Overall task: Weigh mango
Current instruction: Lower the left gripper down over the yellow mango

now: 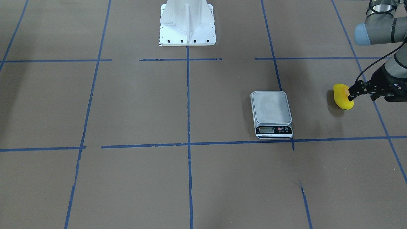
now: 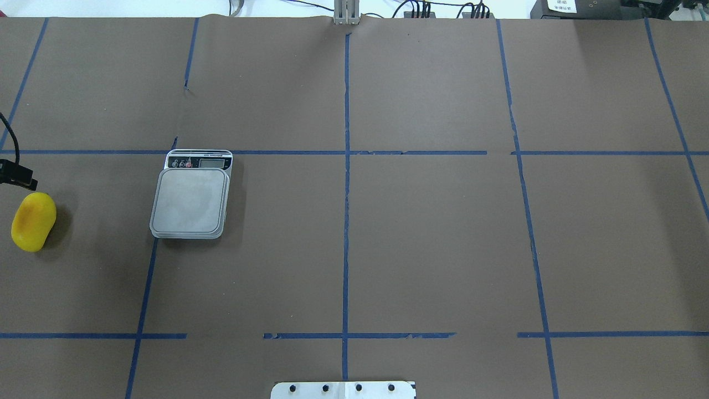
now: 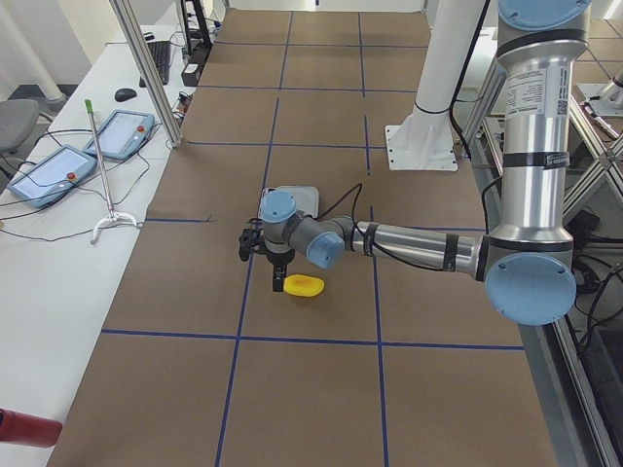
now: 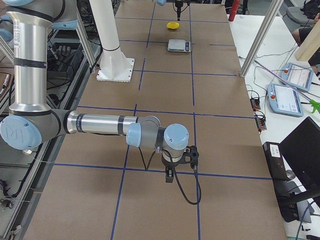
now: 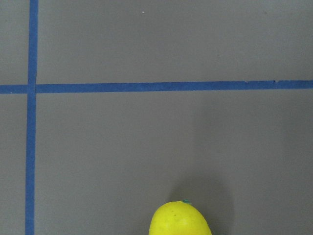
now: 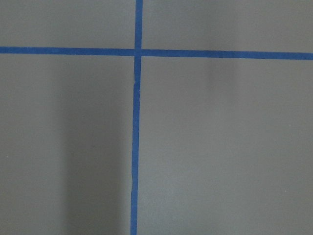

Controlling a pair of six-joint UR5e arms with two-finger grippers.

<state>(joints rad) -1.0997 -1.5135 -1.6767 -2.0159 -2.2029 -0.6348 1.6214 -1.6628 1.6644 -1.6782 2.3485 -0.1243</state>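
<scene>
The mango (image 2: 33,221) lies on the table (image 2: 421,233) at its far left edge as the robot sees it. It is well apart from the scale (image 2: 190,200), which sits further in on that same side with its platform bare. We judge that the fruit has not been picked up, since it casts a close shadow on the brown paper and rests on its long side.

The left pincer (image 1: 351,94) hangs just beside the fruit, at its end toward the table's edge, and we read this as the approach to a grasp. The left wrist view shows only the tip of the fruit at the bottom and no fingers, so we cannot tell whether this pincer is spread or pressed together. It does not touch the skin.

The right pincer (image 4: 179,159) hovers high over bare table at the opposite end, clear of the work. It shows only in the side view, so we cannot tell its state either.

The fruit is small, oblong and slightly bean-shaped. It is smooth and bright yellow with an orange blush along its upper face, and it has a tiny dark greenish stem tip at one end. It is narrower than the scale's platform, so we judge it should sit there without overhang, though its rounded body could roll.
</scene>
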